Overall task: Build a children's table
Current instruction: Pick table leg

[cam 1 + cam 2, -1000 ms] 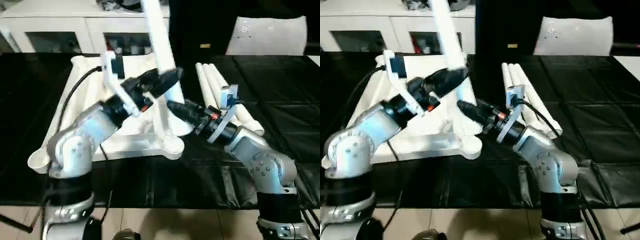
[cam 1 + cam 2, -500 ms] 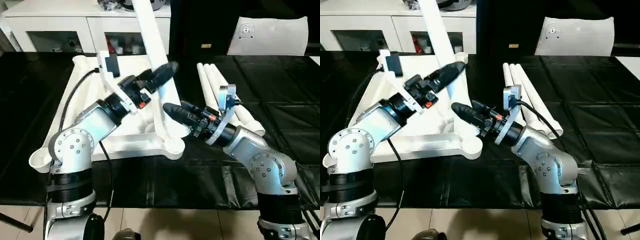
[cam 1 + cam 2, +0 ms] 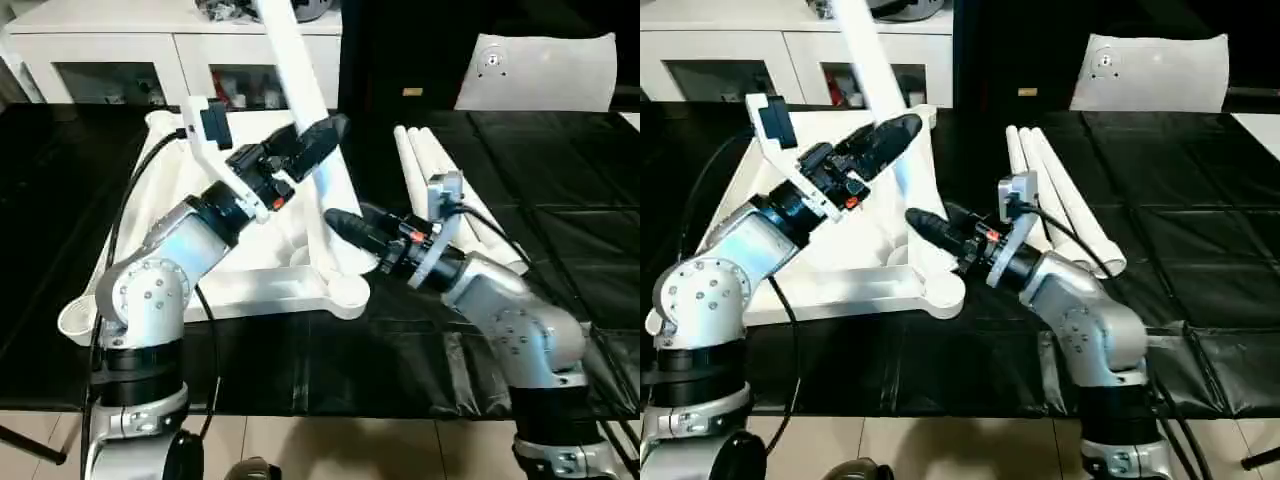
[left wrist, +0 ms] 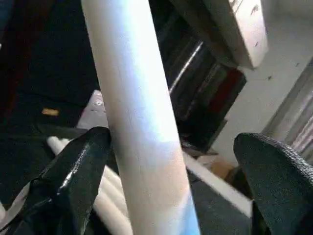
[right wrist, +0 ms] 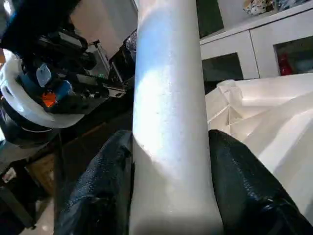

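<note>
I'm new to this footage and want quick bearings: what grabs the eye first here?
A long white leg rises steeply from the near corner of the upturned white table top on the black surface. The right pincer is closed around it low down, while the left pincer stands wide open about it higher up. Three spare legs lie side by side to the right.

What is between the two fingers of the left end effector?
In the left wrist view, the upright white table leg stands between the fingers, against one finger, with a gap to the other. The left end effector is open.
</note>
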Motion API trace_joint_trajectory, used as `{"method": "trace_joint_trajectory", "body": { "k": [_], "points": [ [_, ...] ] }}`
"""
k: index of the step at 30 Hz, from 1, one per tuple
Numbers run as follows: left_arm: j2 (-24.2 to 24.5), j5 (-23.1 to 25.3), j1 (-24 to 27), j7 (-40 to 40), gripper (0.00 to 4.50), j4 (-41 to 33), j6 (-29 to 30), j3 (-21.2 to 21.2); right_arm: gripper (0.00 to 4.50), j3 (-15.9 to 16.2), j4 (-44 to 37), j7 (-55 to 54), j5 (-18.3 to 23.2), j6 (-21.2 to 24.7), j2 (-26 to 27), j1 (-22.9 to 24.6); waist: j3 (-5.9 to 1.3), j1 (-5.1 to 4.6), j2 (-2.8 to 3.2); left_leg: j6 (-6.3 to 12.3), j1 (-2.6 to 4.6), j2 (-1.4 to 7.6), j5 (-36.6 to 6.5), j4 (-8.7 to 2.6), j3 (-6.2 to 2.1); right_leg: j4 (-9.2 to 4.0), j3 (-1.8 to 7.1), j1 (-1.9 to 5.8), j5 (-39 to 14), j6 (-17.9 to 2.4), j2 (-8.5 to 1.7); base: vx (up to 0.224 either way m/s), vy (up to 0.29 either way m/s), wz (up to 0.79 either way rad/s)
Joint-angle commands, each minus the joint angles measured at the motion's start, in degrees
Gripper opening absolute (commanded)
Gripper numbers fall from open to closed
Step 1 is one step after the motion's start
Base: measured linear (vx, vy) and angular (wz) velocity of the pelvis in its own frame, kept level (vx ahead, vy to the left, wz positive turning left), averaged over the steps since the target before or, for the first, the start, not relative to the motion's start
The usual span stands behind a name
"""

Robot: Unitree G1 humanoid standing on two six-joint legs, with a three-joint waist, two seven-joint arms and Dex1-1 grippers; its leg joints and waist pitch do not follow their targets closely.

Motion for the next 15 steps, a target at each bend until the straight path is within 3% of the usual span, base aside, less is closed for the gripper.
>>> {"method": "trace_joint_trajectory", "body": {
  "k": [1, 6, 9, 15],
  "points": [
    [0.94, 2.73, 0.29, -1.03, 4.15, -1.29, -1.52, -2.23, 1.93, 0.54, -0.24, 0.03, -0.45, -1.14, 0.21, -1.02, -3.84, 0.19, -0.29, 0.42, 0.91, 3.14, -4.93, -3.52, -1.35, -4.87, 2.93, 2.33, -2.09, -8.74, -5.46, 0.000, 0.000, 0.00],
    [2.01, 6.59, 0.74, -1.20, 4.15, -0.12, -3.87, -5.32, 1.93, 1.91, -0.11, 0.91, -1.39, -2.57, 0.07, -1.07, -3.79, 0.02, -0.63, 0.29, 0.94, 3.18, -5.36, -3.58, -1.26, -4.88, 2.97, 2.32, -2.47, -8.52, -5.43, 0.000, 0.000, 0.00],
    [1.81, 7.63, 0.67, -0.18, 4.15, 0.88, -4.50, -5.30, 1.93, 1.87, 0.06, 0.95, -1.37, -3.10, 0.33, -1.31, -3.81, 0.10, -0.44, 0.33, 0.92, 3.15, -5.20, -3.57, -1.34, -4.79, 2.93, 2.36, -2.33, -8.98, -5.47, 0.000, 0.000, 0.00],
    [1.01, 5.32, 0.19, -0.64, 4.15, -0.07, -5.16, -3.34, 1.93, 2.47, 1.12, 0.96, -2.53, -4.15, 0.19, -1.93, -3.85, 0.09, -0.47, 0.40, 0.90, 3.11, -4.97, -3.47, -1.27, -4.74, 2.90, 2.34, -1.50, -9.76, -5.46, 0.000, 0.000, 0.00]
  ]
}}
